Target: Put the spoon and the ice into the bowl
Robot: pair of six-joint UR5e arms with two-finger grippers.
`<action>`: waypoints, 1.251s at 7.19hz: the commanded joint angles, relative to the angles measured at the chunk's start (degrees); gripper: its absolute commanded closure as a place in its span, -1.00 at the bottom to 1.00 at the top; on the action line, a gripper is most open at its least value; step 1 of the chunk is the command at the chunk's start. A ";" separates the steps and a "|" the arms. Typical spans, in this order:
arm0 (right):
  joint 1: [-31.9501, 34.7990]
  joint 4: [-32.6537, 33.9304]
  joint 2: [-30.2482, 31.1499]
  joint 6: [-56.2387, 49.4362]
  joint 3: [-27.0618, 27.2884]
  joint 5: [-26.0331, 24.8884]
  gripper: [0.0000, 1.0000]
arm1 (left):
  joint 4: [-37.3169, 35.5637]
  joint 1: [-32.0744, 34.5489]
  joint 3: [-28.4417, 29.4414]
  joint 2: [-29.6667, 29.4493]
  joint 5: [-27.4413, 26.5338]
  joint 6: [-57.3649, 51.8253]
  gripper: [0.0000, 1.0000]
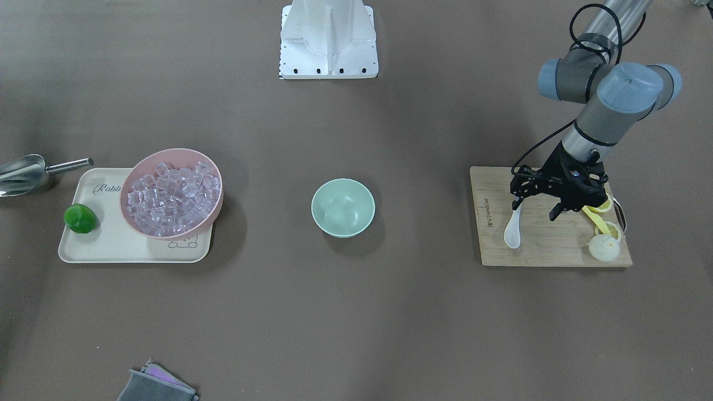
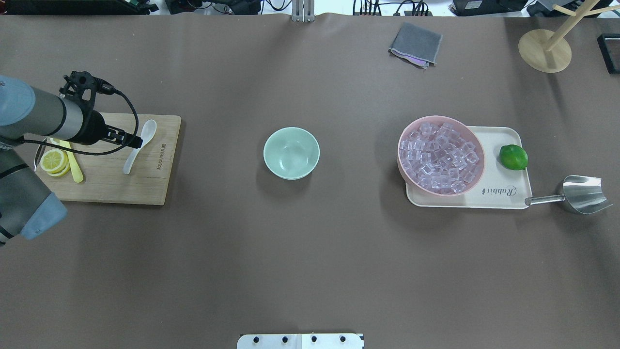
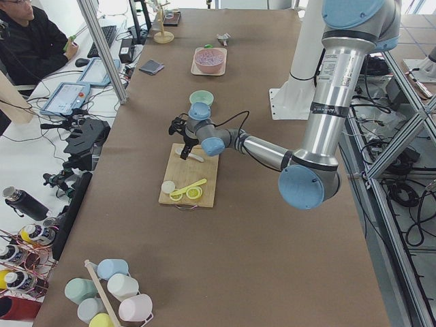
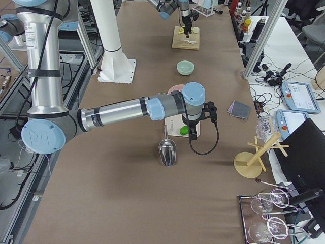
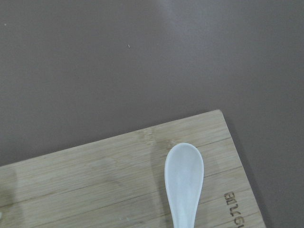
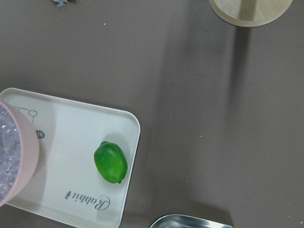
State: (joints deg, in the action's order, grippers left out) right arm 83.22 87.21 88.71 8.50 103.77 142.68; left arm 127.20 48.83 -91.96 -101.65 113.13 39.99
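Just inside board (image 2: pixel 116 186) edge, spoon (image 2: pixel 148 129).

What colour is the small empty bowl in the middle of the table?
The bowl is mint green, clearest in the overhead view.

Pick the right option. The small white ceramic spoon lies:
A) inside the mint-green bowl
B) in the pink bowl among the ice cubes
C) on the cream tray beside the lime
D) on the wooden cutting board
D: the small white ceramic spoon lies flat on the rectangular wooden cutting board, while the small round mint-green bowl stands empty at mid-table.
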 commanded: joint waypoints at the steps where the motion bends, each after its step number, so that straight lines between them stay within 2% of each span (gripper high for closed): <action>1: -1.04 -0.37 -0.90 2.73 0.12 -0.03 -1.00 | 4.96 -1.01 4.22 -0.30 -0.19 -0.09 -0.46; 4: -1.74 -0.37 -1.35 4.06 -0.06 -0.03 -1.00 | 5.34 -1.02 3.98 -0.48 0.42 0.35 -0.46; 5: -1.74 -0.37 -1.26 4.06 -0.15 -0.03 -1.00 | 5.34 -1.02 3.98 -0.39 0.42 0.44 -0.38; 6: -1.83 -0.37 -1.26 4.06 -0.15 -0.03 -1.00 | 5.25 -1.10 3.98 -0.13 0.42 0.44 -0.18; 8: -1.83 -0.37 -1.26 4.06 -0.23 -0.03 -1.00 | 5.16 -1.19 3.89 -0.04 0.51 0.53 0.03; 9: -1.83 -0.37 -1.26 4.06 -0.15 0.05 -1.00 | 5.16 -1.28 3.80 -0.04 0.51 0.53 0.03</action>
State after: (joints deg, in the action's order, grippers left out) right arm 81.39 86.84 87.45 12.57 103.57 142.66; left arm 132.40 47.64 -88.05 -101.72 113.61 40.50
